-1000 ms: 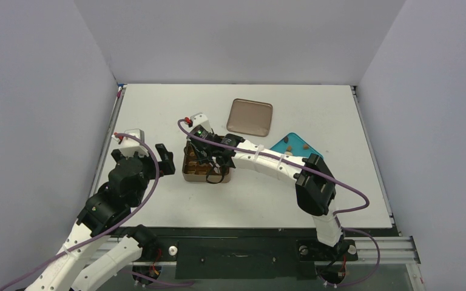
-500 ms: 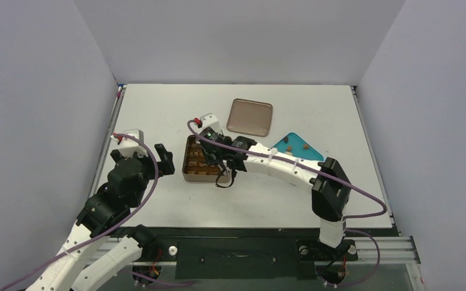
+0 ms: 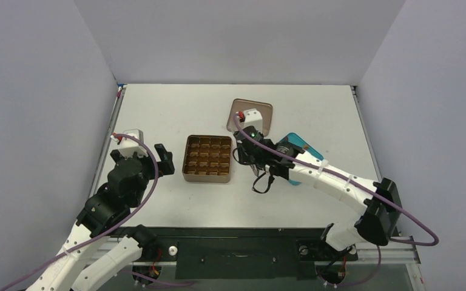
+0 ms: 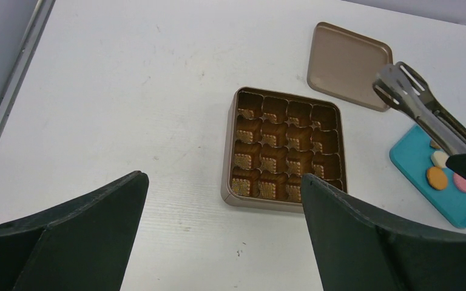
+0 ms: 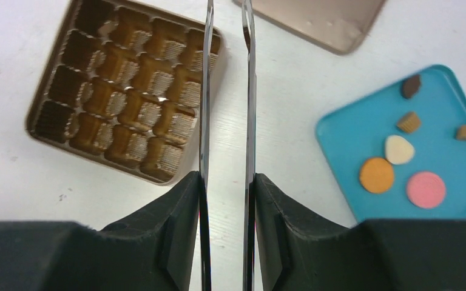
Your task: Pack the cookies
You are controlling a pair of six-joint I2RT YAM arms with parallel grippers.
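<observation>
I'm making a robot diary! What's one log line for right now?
right fingers: shut on tongs | left fingers: open | cookies: on teal plate | tin: empty | lid: off, beside tin

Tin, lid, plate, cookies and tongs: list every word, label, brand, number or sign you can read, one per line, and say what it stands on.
No text can be read in any view.
tin: gold gridded insert only, no lettering.
lid: plain.
teal plate: plain.
cookies: no marks can be made out.
tongs: bare metal.
</observation>
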